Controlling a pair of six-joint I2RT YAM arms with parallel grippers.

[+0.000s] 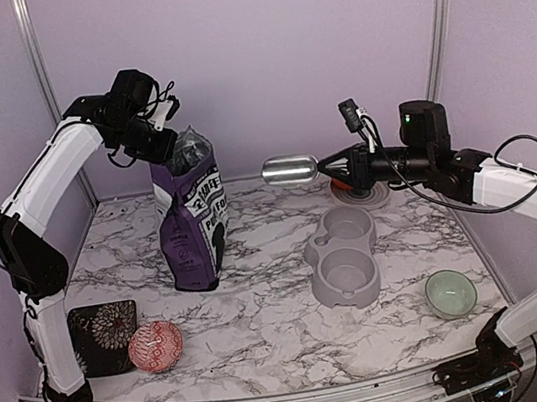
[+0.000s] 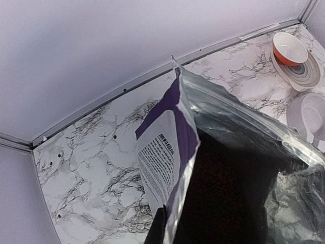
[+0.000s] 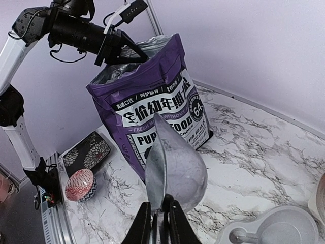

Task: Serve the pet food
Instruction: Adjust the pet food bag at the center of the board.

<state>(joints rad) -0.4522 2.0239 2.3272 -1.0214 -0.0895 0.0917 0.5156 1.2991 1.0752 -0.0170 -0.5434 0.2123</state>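
Observation:
The purple puppy food bag (image 1: 191,223) stands upright at the back left with its top open. My left gripper (image 1: 168,147) is shut on the bag's top rim. In the left wrist view the gripper (image 2: 170,229) pinches the rim, and the bag's inside (image 2: 228,193) is a dark mass; single pet food pellets do not show. My right gripper (image 1: 326,165) is shut on the handle of a metal scoop (image 1: 289,170), held in the air right of the bag. In the right wrist view the scoop (image 3: 175,168) lies between the gripper (image 3: 160,211) and the bag (image 3: 152,112), with no kibble on it.
The grey double-bowl feeder (image 1: 342,256) sits at centre right. An orange bowl on a grey plate (image 1: 356,193) is behind it. A green bowl (image 1: 451,292) is at front right. A red patterned bowl (image 1: 156,345) and a black patterned dish (image 1: 105,337) are at front left.

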